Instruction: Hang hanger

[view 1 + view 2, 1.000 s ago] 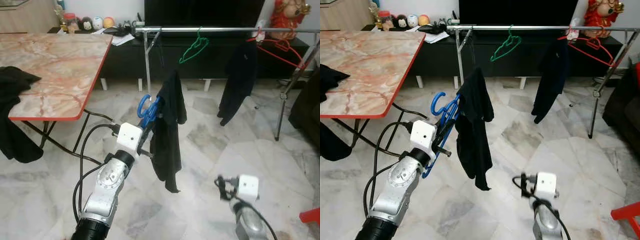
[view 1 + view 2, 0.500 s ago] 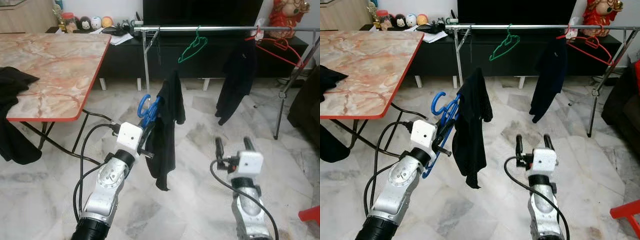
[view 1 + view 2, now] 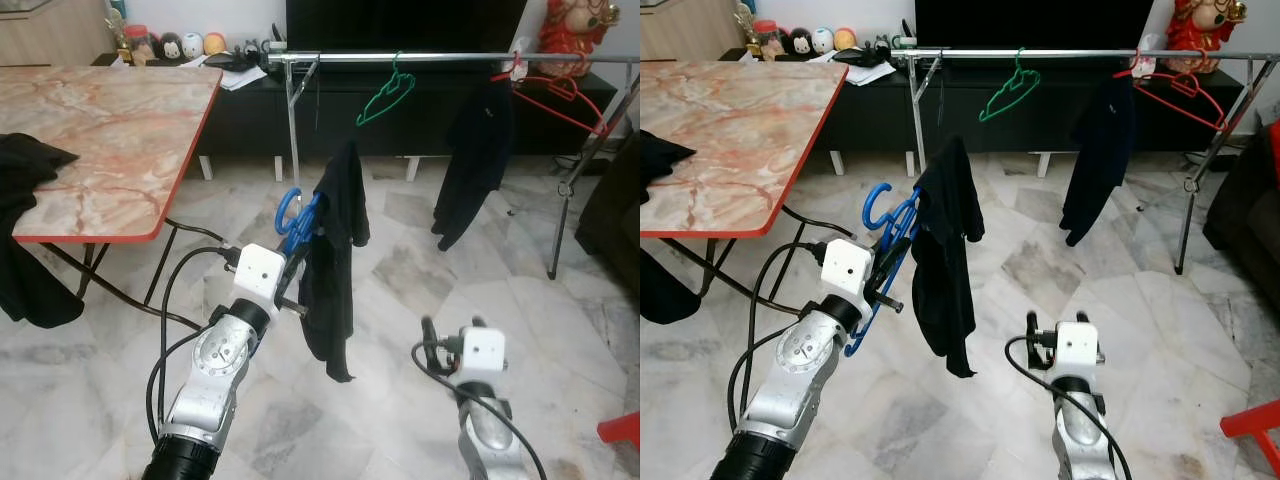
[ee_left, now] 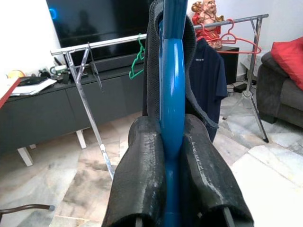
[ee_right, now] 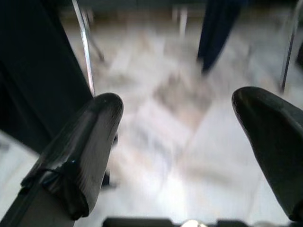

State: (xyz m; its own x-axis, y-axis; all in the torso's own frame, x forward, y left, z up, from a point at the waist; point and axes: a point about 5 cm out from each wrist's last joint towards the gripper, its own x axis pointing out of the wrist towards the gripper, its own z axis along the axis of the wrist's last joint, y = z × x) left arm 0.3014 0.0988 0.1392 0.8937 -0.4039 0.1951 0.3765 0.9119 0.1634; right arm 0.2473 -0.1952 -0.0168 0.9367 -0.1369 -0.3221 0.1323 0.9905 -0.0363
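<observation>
**A:** Start with the big things. What's ahead?

**B:** A long metal clothes rail (image 3: 450, 58) runs across the room in front of a dark TV cabinet (image 3: 400, 110). A green hanger (image 3: 385, 98), a dark shirt (image 3: 478, 160) and a red hanger (image 3: 555, 95) are on it. To the robot's left stands a marble-topped surface (image 3: 110, 130) with a black cloth (image 3: 25, 160) draped over its edge.

**A:** And the hanger to be hung?

**B:** The blue hanger (image 3: 885, 235) is in the left gripper (image 4: 173, 161), well short of the rail and lower than it. The fingers (image 4: 139, 175) are pinched tight on the blue plastic from both sides. A black garment (image 3: 945, 250) is draped over it and hangs down toward the floor.

**A:** The other arm?

**B:** The right gripper (image 5: 177, 137) is low over the marble floor, fingers spread wide with nothing between them.

**A:** What could spoil things from here?

**B:** I'd say the garment is the weak point. It looks bunched to one side of the hanger, so a tilt or jolt on the way up could let it slide off. The hook also has to clear the rail and drop over it. Coming in too low would knock it against the bar or its upright post (image 3: 294, 130). The gap between the post and the green hanger seems the safest spot, since crowding the green one might dislodge it.
</observation>
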